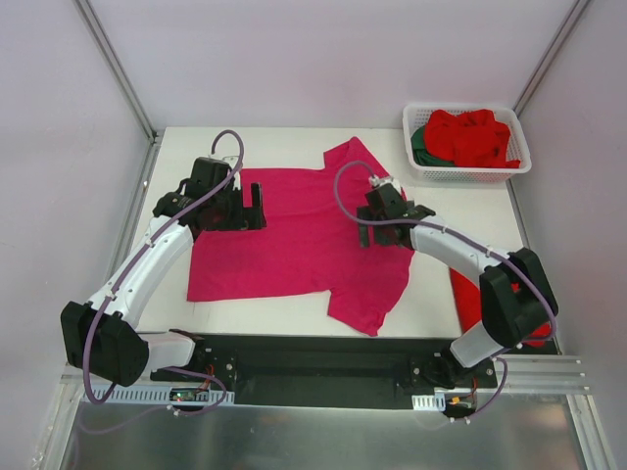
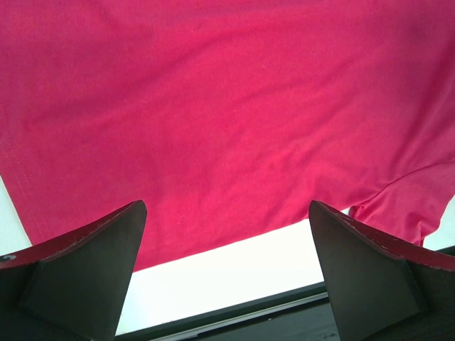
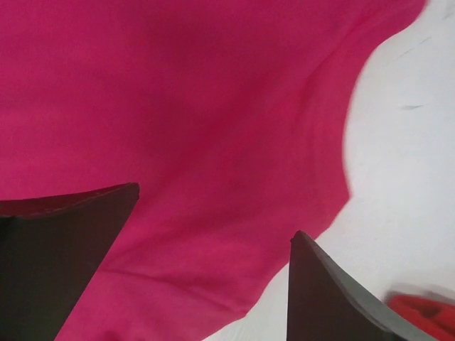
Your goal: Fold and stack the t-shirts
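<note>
On the white table (image 1: pixel 470 206) a magenta-pink t-shirt (image 1: pixel 294 235) lies spread flat, the white basket (image 1: pixel 470 174) at the far right holding red t-shirts (image 1: pixel 470 137) and a dark green one (image 1: pixel 421 145), perhaps another red shirt (image 1: pixel 468 299) under the right arm, while left gripper (image 2: pixel 227 209) and right gripper (image 3: pixel 215 211) hover over the pink cloth, fingers spread wide, gripping nothing.

No readable text, label, brand, number or sign appears in any view.

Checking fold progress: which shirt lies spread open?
The pink shirt in the middle of the table; red shirts and a green one sit bunched in the basket, another red one at the table's right edge.
</note>
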You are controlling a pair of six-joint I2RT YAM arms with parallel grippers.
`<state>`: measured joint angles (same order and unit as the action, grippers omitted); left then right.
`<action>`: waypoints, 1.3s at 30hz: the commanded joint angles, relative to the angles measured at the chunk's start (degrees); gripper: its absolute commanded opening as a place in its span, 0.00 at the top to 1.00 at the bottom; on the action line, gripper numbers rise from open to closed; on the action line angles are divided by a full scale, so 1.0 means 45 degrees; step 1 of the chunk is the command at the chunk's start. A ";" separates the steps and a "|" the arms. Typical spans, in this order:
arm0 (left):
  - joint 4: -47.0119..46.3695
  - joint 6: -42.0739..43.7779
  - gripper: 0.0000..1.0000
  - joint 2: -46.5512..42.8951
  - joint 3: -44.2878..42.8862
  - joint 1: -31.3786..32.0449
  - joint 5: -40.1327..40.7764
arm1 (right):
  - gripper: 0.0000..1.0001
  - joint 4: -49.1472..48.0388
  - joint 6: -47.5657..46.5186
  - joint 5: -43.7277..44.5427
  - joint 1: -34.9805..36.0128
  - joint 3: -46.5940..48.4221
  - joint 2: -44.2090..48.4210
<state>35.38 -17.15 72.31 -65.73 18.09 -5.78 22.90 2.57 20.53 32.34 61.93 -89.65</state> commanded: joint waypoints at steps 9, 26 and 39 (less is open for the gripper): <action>0.0283 0.0237 0.01 0.0920 -0.0469 0.0160 0.0992 | 0.01 -0.0107 0.0660 -0.2336 0.1642 -0.2434 0.0605; 0.1337 -0.0389 0.01 0.4243 -0.0042 0.0180 0.0737 | 0.01 0.0733 0.0269 -0.3527 0.1681 -0.2356 0.0194; 0.1592 -0.0780 0.01 0.4476 0.1600 0.0063 0.0953 | 0.01 0.1240 0.0406 -0.4212 0.1662 -0.2766 0.0116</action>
<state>41.12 -19.97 92.44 -59.29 18.06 -2.37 25.54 3.95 2.31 39.62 50.61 -89.58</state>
